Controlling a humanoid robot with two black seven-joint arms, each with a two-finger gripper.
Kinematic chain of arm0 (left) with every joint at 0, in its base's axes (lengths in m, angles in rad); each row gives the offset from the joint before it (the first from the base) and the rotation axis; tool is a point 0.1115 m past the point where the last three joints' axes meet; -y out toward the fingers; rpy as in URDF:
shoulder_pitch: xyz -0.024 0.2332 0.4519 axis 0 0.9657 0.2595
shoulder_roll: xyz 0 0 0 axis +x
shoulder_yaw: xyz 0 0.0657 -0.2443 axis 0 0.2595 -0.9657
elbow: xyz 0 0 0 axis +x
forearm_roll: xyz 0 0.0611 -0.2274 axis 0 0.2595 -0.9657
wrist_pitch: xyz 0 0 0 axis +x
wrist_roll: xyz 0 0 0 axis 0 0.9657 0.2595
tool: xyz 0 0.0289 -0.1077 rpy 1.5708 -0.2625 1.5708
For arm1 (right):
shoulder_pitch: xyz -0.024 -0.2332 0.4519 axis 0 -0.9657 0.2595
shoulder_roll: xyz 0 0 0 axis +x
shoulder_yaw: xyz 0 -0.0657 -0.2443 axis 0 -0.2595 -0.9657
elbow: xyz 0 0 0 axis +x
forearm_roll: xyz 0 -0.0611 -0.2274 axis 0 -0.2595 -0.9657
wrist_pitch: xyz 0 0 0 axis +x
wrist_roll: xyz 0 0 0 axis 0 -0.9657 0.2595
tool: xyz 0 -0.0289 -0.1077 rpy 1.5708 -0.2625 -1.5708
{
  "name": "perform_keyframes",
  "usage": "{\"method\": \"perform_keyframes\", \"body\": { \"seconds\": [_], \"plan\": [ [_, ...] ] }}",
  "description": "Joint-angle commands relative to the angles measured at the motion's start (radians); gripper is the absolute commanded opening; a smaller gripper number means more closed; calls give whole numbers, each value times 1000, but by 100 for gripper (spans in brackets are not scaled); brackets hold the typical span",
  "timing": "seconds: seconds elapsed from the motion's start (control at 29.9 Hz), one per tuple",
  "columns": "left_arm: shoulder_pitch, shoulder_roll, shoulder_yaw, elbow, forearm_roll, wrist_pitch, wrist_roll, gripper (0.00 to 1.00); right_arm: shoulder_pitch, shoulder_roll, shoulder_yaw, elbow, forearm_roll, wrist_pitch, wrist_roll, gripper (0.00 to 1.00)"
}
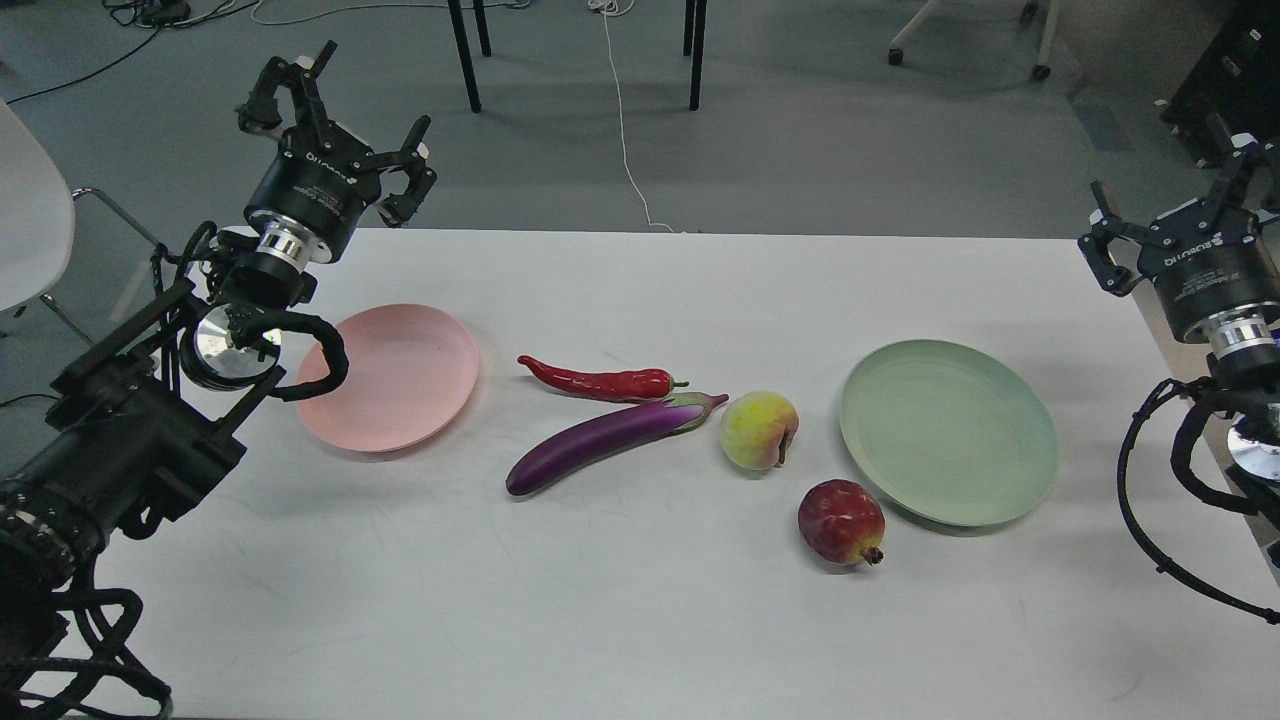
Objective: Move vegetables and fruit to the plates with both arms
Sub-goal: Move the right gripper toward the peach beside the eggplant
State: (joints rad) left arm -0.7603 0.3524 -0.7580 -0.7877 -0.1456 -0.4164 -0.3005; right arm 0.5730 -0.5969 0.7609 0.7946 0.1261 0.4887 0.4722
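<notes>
On inspection, the white table carried all six task items, none of them in either gripper. The pink plate lay at the left, bare, with part of its far-left rim hidden behind the left arm's cable loop. The green plate lay at the right, likewise bare.

Between the plates, the red chili pepper lay roughly crosswise with its green stem pointing right. Just in front of it, the purple eggplant lay on a diagonal, its cap end up and to the right, close under the chili's stem end; whether the two touched could not be told. The peach sat just right of the eggplant's cap. The pomegranate sat nearer the camera, its crown nub facing lower right, close beside the green plate's near-left rim.

The left gripper was raised over the table's far-left edge, fingers spread apart and holding nothing. The right gripper stood raised at the table's right edge, partly cut off by the frame; its fingers were splayed and held nothing.
</notes>
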Motion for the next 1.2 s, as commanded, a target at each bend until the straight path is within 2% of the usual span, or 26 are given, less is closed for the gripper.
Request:
{"method": "perform_keyframes", "body": {
  "seconds": [0.0, 0.23, 0.37, 0.53, 0.8, 1.0, 1.07, 1.17],
  "plan": [
    [1, 8, -3, -1, -2, 1, -3, 98, 1, 5, 3, 2, 0, 0, 5, 99],
    [9, 20, -3, -1, 0, -12, -8, 98, 18, -9, -6, 12, -16, 0, -1, 99],
    [18, 23, -6, -1, 0, -1, -14, 98, 129, -21, -98, 29, -74, 0, -3, 99],
    [19, 34, -6, -5, 0, -1, -26, 98, 365, -87, -377, 58, -112, 0, -1, 99],
    [21, 37, -3, -22, 4, -5, -35, 98, 726, -84, -898, 169, -250, 0, 0, 98],
    [21, 50, -3, -27, 6, -13, -35, 98, 970, -78, -1251, 296, -520, -19, 0, 98],
    [21, 54, -3, -34, 6, -15, -35, 98, 1063, -60, -1368, 349, -587, -24, 0, 98],
    [21, 71, -3, -59, 8, -16, -37, 98, 1188, 27, -1533, 382, -649, -24, 0, 98]
  ]
}}
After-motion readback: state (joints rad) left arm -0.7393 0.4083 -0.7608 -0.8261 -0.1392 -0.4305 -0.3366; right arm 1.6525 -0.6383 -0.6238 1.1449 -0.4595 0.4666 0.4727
